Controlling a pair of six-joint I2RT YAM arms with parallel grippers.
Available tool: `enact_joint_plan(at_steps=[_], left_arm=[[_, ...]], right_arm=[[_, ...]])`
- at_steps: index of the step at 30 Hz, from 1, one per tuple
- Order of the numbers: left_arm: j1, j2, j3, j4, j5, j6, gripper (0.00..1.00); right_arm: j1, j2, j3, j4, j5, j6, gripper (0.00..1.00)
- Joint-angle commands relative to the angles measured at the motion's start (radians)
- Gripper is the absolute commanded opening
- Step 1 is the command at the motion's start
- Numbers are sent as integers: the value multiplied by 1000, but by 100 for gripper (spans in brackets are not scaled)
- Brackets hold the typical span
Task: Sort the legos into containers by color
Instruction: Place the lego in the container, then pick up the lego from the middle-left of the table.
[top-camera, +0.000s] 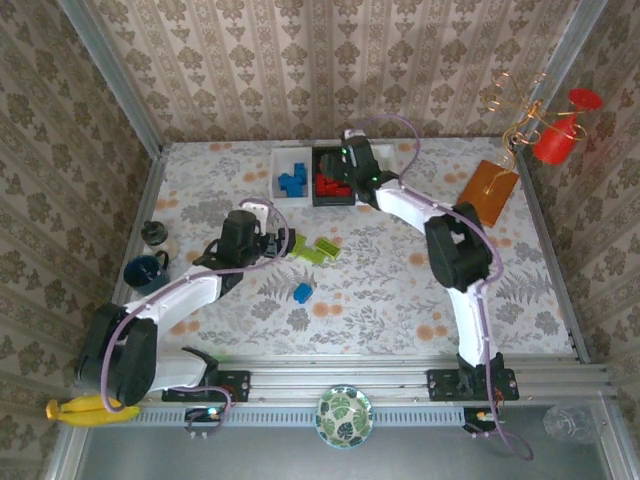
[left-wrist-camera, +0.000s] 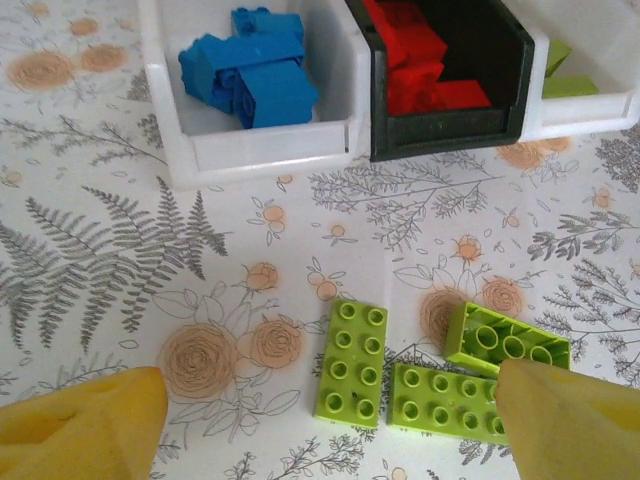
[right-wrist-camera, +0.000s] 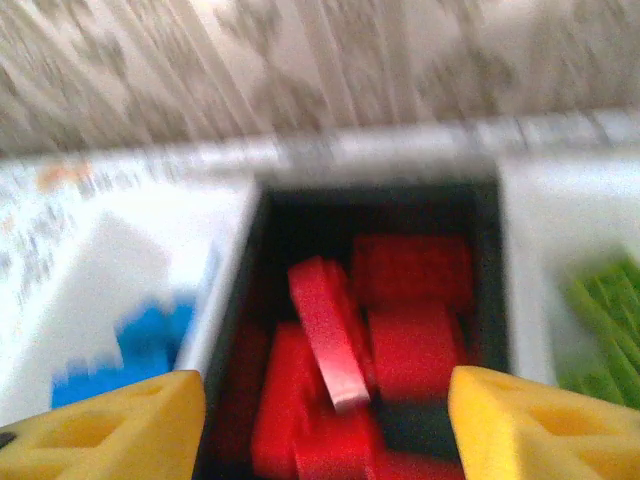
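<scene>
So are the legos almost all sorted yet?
Nearly. Blue bricks sit in one white tray, red bricks in the black tray, some green bricks in the other white tray. The left claw hangs open over three loose green bricks; one loose blue brick also waits.

Three trays (left-wrist-camera: 440, 135), three loose green bricks (left-wrist-camera: 353, 362), one loose blue brick (top-camera: 303, 292).

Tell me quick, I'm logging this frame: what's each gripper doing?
Left gripper: open, empty, above the green bricks.
Right gripper: open over the black tray, holding nothing.
</scene>
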Motion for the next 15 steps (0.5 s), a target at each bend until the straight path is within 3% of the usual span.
enact_joint_plan(at_steps=[1,5,10,15], left_arm=[[8,13,-27,-10,47,-47,87],[25,-10,-67,9,118,-95,87],[65,-59,-127,-3,202,-119,87],[-61,-114,-132,-152,169,-18,87]], right_arm=[[55,-246,-243,-13,-105,-52,74],[136,-417,-500,-29,-69,-146,78],[210,-522,-679,-49,-38,-206,80],[215,-556,-743,-38,28,-192,81]])
